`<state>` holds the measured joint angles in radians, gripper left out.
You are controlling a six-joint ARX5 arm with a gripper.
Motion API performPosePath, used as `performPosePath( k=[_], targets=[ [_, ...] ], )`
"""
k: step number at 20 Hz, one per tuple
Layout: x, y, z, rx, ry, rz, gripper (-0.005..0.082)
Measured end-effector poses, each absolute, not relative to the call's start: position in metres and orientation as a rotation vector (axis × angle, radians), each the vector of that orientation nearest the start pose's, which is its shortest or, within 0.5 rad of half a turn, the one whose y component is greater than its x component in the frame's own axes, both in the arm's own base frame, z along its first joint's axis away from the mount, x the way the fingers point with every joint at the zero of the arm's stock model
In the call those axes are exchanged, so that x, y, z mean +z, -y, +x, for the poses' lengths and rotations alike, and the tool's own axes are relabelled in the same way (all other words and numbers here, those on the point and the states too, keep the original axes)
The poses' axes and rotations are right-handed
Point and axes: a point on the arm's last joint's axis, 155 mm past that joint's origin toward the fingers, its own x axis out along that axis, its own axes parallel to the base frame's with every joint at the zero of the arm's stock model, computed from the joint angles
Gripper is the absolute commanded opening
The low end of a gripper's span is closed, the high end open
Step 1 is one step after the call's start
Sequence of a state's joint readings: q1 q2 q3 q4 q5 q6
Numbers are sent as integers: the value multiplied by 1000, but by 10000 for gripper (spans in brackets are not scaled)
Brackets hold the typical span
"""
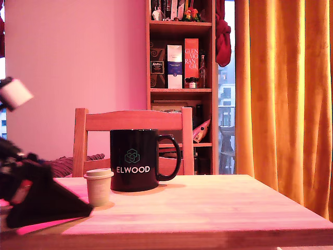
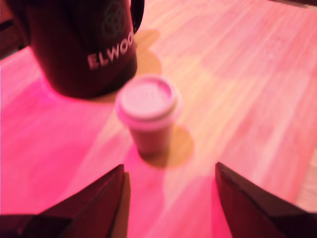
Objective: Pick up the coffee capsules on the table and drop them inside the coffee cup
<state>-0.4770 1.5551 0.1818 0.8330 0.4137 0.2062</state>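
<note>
**Nearly lined up on 1 capsule**

Seemingly the step in hand is the approach. From the exterior view, the capsule (image 1: 99, 186) stands upright on the table (image 1: 218, 208), rim up, just in front of the coffee cup (image 1: 135, 160) and toward that view's left. The dark gripper (image 1: 78, 205) sits low at that view's left, its tip just beside the capsule's base — touching or not, I cannot tell.

From the wrist view, the 2 fingers (image 2: 247, 208) are spread wide apart, nothing between them. The capsule (image 2: 148, 111) stands ahead of the gap, slightly off-centre toward 1 finger, its long axis vertical — the cup (image 2: 84, 49) close behind it.
</note>
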Motion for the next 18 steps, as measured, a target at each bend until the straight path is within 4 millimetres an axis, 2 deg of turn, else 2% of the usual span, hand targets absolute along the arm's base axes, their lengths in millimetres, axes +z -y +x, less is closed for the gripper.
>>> performPosePath(
  k=[12, 18],
  targets=[
    [23, 240, 286, -971, -427, 190, 513],
    [20, 243, 281, -1000, -440, 181, 513]
  ],
)
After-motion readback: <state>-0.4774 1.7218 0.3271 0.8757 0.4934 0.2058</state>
